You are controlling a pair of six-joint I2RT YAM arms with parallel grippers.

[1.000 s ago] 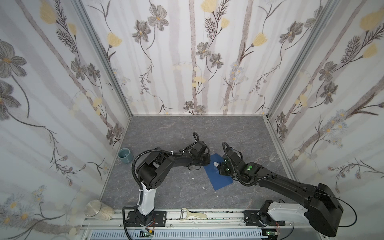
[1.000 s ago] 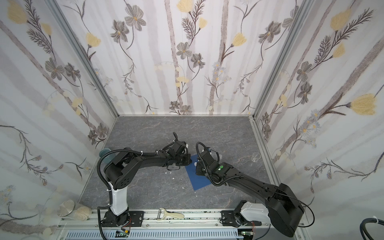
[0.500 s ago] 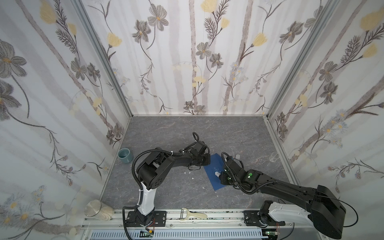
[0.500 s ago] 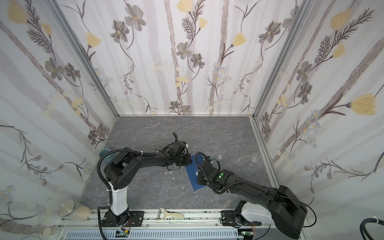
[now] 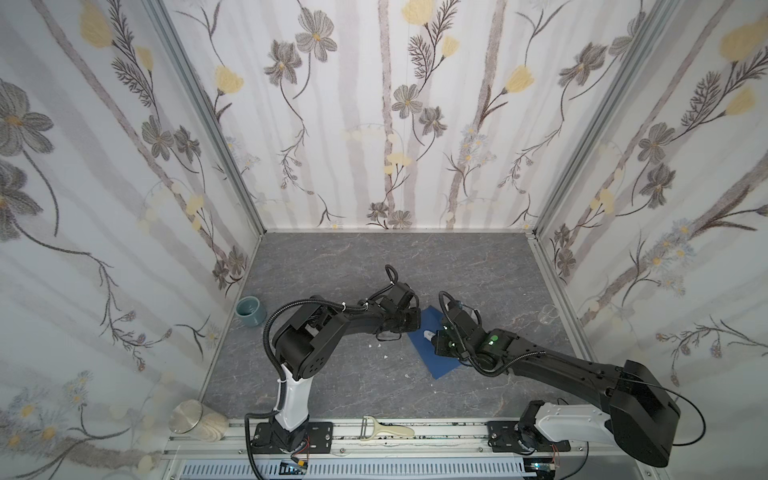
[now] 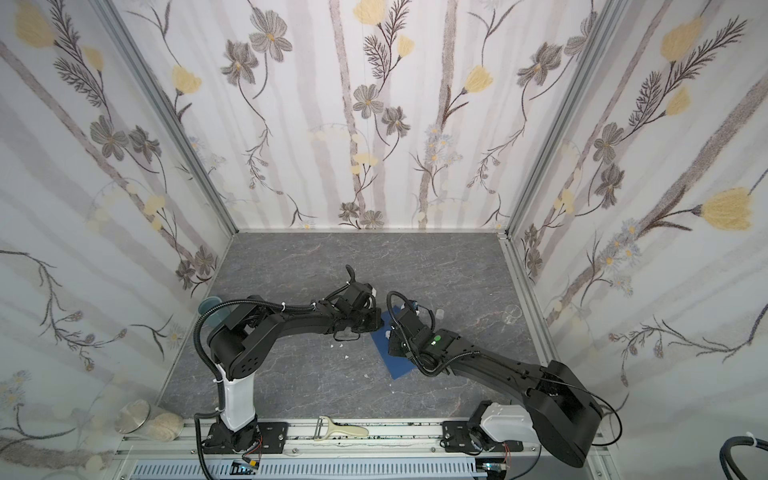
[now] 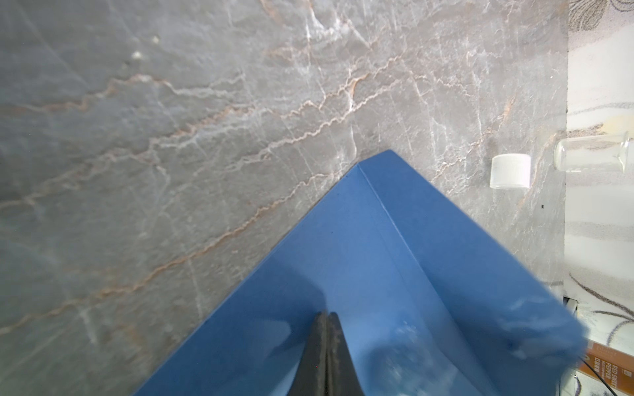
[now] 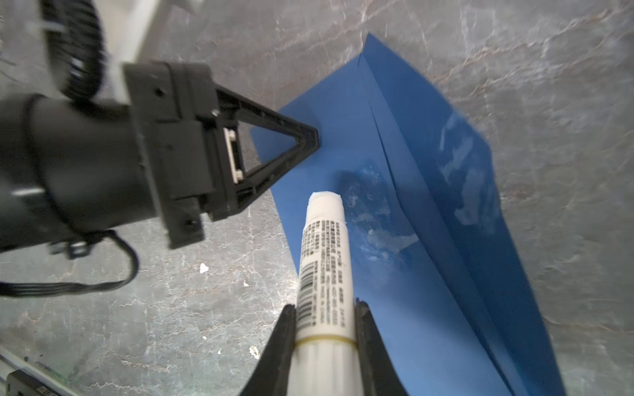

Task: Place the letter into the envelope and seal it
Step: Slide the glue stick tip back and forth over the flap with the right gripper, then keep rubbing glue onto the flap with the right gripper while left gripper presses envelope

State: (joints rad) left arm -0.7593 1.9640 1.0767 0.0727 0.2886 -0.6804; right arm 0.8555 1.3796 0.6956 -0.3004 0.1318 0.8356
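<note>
Pinched together, left fingers (image 8: 303, 142) press the envelope (image 8: 429, 274); right fingers (image 8: 284, 343) clamp the glue stick (image 8: 324, 257) over it.

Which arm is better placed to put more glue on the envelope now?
Right. The right hand grips the glue stick, whose tip points at the smeared envelope. The left hand is shut, empty, and seems to pin the envelope down.

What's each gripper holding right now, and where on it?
Right gripper holds the glue stick by its lower barrel, at the yellow band, uncapped tip toward the envelope. Left gripper holds nothing: jaws shut, tips seemingly pressed on the envelope.
</note>
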